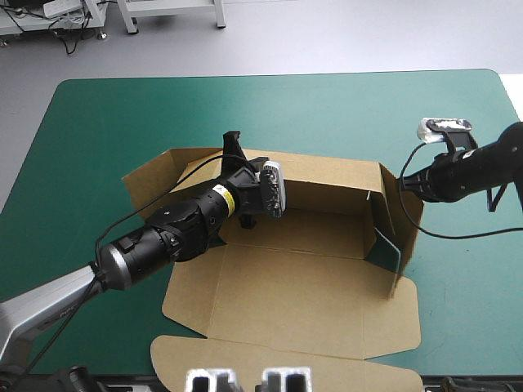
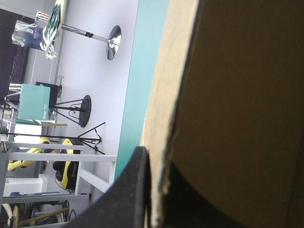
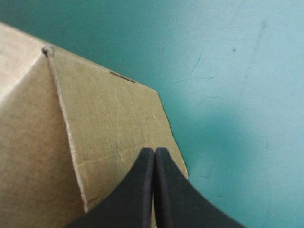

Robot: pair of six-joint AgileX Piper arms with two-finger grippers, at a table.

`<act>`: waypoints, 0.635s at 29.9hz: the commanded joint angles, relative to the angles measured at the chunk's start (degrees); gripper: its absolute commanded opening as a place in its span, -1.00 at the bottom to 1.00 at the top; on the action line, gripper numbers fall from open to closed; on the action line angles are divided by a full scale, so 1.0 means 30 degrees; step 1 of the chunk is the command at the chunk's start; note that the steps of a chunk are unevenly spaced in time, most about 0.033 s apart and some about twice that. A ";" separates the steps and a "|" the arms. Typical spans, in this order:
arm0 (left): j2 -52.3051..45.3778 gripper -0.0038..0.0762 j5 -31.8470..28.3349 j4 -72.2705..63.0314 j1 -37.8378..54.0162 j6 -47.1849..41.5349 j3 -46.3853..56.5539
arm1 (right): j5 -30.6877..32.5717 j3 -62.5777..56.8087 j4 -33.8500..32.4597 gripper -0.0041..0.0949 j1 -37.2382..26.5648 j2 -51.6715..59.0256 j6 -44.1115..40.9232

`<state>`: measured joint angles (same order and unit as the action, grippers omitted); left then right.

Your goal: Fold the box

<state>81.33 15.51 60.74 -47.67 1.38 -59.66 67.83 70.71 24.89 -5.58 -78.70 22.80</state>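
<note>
Wall step: left gripper (image 1: 234, 147) pinches the box (image 1: 302, 294) mid-frame, right gripper (image 3: 155, 151), fingers together, touches right wall; tuck flaps next

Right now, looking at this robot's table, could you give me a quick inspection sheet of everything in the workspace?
surface: teal-green table cover, flat, carrying the box.
job's things: brown cardboard box, half formed: far wall and right wall raised, lid panel flat toward the near edge.
clutter: nothing seen.
hands: left hand shut on the far wall's top edge; right hand shut, tips at the right wall.
cables: the robot's own, and others by the white rack beyond the table.
surroundings: grey floor, white racks, stands and other equipment.
</note>
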 commanded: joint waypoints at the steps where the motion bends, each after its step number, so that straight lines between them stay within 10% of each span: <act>1: -0.0364 -0.93 0.0061 -0.0351 -0.0041 -0.0567 -0.0350 | -0.2387 -0.1654 0.2486 -0.95 -0.0040 0.1580 0.1138; 19: 0.1059 -0.93 0.1609 -0.0256 -0.0041 -0.0675 0.0241 | -0.7738 -0.8257 0.7968 -0.95 -0.0040 0.4595 0.5605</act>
<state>83.60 16.37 62.99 -47.67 1.39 -59.10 47.28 46.45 43.76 -5.58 -68.17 36.74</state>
